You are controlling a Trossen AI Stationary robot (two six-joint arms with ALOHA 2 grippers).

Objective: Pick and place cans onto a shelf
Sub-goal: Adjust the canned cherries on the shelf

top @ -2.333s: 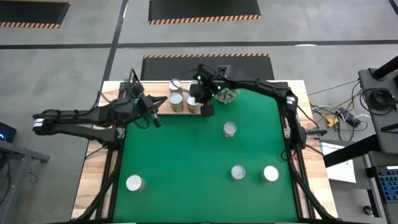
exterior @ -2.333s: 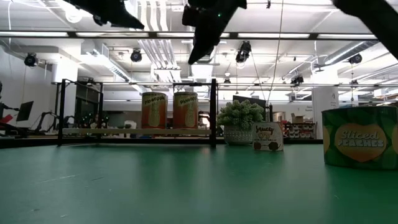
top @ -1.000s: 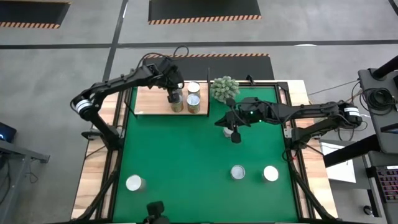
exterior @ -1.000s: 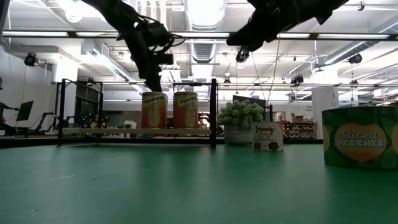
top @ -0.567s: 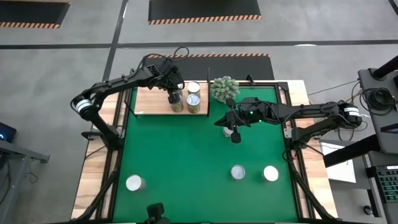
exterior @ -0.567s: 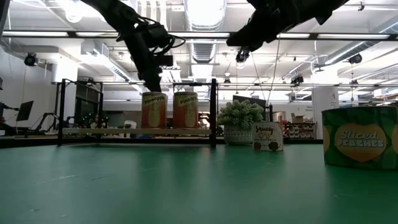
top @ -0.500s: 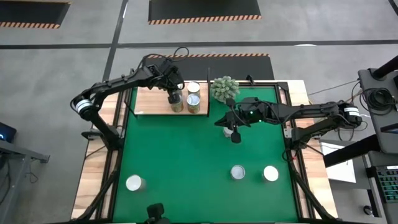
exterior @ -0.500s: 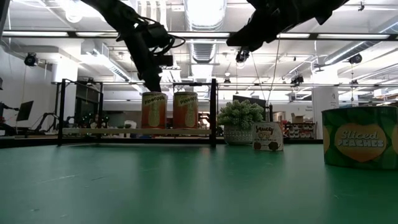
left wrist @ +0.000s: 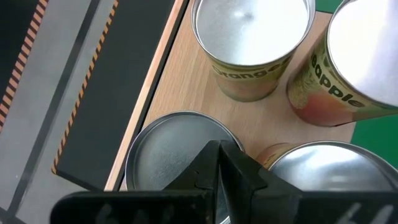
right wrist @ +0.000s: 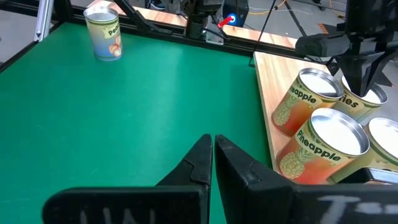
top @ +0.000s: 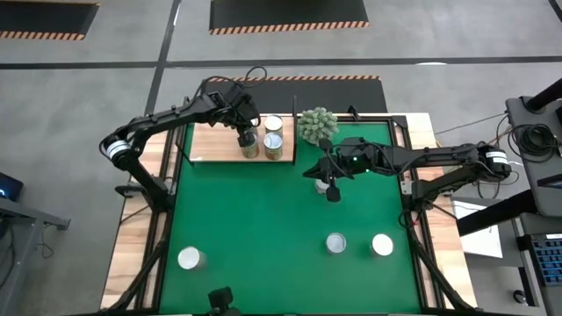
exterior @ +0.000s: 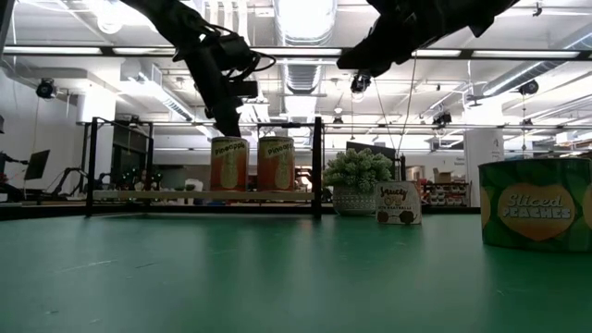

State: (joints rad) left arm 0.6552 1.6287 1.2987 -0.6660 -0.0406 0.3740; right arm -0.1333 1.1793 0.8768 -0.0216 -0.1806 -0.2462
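Note:
Several cans (top: pixel 273 124) stand upright in a tight group at the right end of the pale wooden shelf (top: pixel 211 140), at the table's far edge. My left gripper (top: pixel 247 136) is shut and slants down over this group, its tips at the lid of one can (left wrist: pixel 168 149). My right gripper (top: pixel 333 194) is shut and hovers high over the green mat, above a lone can (top: pixel 323 181). Three more cans stand near the front edge, at the left (top: pixel 189 258) and toward the right (top: pixel 335 243) (top: pixel 382 245). My left gripper has its shut fingertips (left wrist: pixel 219 163) at the rim of one can's lid (left wrist: pixel 186 134), beside the gap to the neighbouring can (left wrist: pixel 336 171). It comes from above, slanting down. Whether the tips touch the lid, I cannot tell.
A spiky grey-green plant ball (top: pixel 317 125) sits just right of the shelf, between the two grippers. A dark upright post (exterior: pixel 316 166) marks the shelf's right end. The green mat (top: pixel 263 219) lies open in the middle. A large peaches can (exterior: pixel 536 217) stands close to the low camera.

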